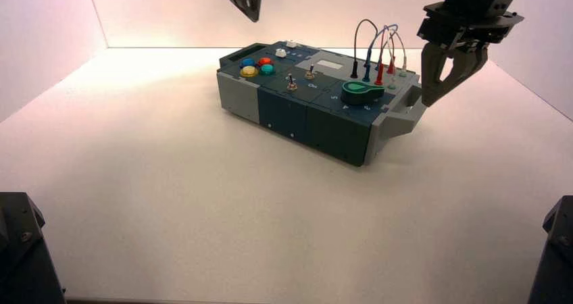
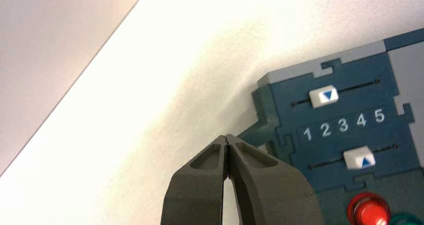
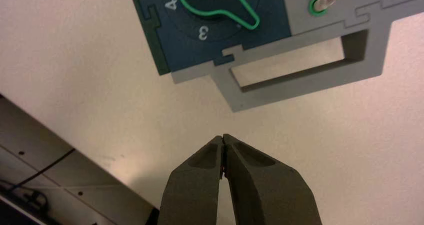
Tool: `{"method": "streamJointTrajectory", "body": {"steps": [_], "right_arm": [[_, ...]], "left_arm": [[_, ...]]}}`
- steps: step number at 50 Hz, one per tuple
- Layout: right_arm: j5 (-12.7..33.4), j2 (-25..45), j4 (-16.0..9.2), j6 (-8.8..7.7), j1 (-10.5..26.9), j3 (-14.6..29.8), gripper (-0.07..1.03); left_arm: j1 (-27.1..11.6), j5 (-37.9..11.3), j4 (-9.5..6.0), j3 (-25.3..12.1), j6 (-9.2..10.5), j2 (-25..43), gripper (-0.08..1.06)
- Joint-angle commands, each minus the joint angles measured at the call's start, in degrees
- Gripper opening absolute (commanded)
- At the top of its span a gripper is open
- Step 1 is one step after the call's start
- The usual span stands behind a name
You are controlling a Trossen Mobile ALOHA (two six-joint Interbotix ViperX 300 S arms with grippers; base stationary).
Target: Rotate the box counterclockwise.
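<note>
The box (image 1: 304,115), dark teal and grey, lies skewed on the white table, with its coloured buttons (image 1: 257,66) at the far left and the green knob (image 1: 362,90) and looped wires (image 1: 378,47) at the right. My right gripper (image 1: 432,102) is shut and empty, its tips just outside the grey end handle (image 1: 409,110). In the right wrist view that gripper (image 3: 222,136) hangs over bare table, apart from the handle (image 3: 300,80). My left gripper (image 1: 253,15) hovers high behind the box's left end. It is shut (image 2: 227,136), beside the teal handle (image 2: 257,130) near the white sliders (image 2: 324,96).
White walls close in the table at the back and on both sides. The table's edge and a grey floor with a cable (image 3: 40,170) show in the right wrist view. Dark arm bases (image 1: 23,250) stand at both near corners.
</note>
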State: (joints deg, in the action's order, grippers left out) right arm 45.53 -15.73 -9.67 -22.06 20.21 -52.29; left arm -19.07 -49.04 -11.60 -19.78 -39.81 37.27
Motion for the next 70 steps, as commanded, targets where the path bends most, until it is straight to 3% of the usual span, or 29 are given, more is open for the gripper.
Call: {"method": "streamJointTrajectory", "body": {"steps": [1, 14, 27, 36, 47, 70], "right_arm": [[-0.97, 0.18, 0.44, -0.26, 0.35, 1.41, -0.02], [-0.97, 2.46, 0.97, -0.26, 0.7, 1.76, -0.02], [-0.44, 6.06, 1.05, -0.62, 5.27, 2.29, -0.02], [-2.02, 8.0, 1.14, -0.53, 5.27, 2.2, -0.02], [-2.37, 9.05, 2.99, -0.09, 5.27, 2.37, -0.02], [-3.34, 11.07, 4.66, 0.0, 5.19, 3.6, -0.02]], "left_arm": [[-0.53, 0.26, -0.26, -2.72, -0.44, -0.35, -0.03], [-0.62, -0.18, -0.26, -5.54, -0.53, 2.02, -0.03], [-0.7, -0.79, -0.79, -7.73, -0.53, 4.04, -0.03], [-1.05, -0.97, -1.05, -7.65, -0.53, 5.1, -0.03], [-1.23, -1.05, -1.41, -7.73, -0.53, 5.98, -0.03], [-1.32, -1.67, -1.76, -3.6, -0.53, 5.45, -0.03]]}}
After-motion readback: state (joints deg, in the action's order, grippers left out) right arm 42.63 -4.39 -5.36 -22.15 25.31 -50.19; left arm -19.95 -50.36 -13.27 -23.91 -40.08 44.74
